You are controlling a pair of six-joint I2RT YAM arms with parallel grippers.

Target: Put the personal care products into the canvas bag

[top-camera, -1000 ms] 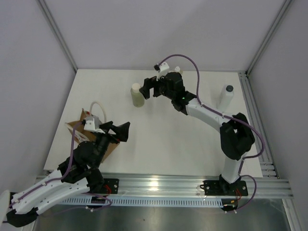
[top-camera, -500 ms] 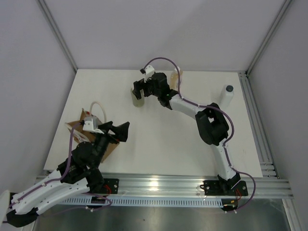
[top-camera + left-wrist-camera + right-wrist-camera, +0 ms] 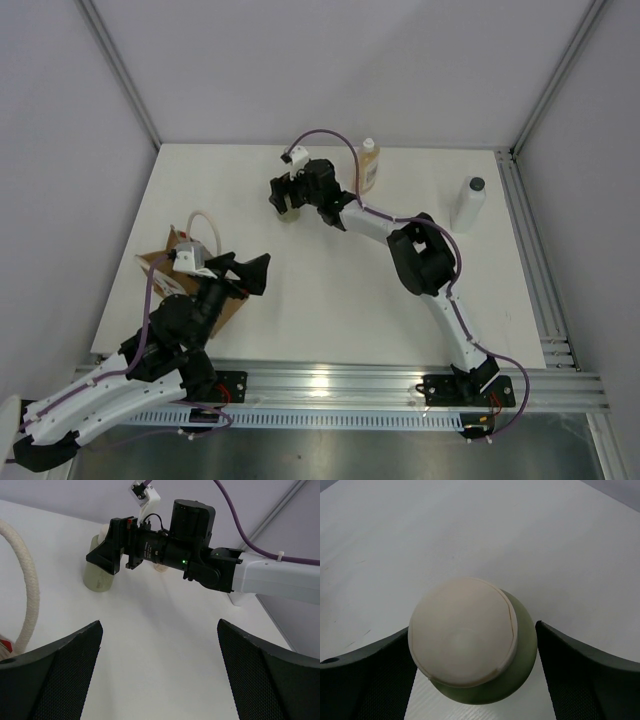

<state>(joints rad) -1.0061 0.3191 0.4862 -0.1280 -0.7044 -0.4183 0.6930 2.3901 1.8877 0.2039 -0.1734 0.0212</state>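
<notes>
Table [image 3: 330, 290]: white, matte — under the right gripper [image 3: 284, 198] | walls [image 3: 330, 70]: pale grey panels — beyond it | corner posts [image 3: 120, 75]: aluminium

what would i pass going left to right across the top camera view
tan-brown canvas bag with cream handles → open left pincer → olive-green plastic bottle with white cap → amber bottle with cream cap → white bottle with dark cap
</notes>
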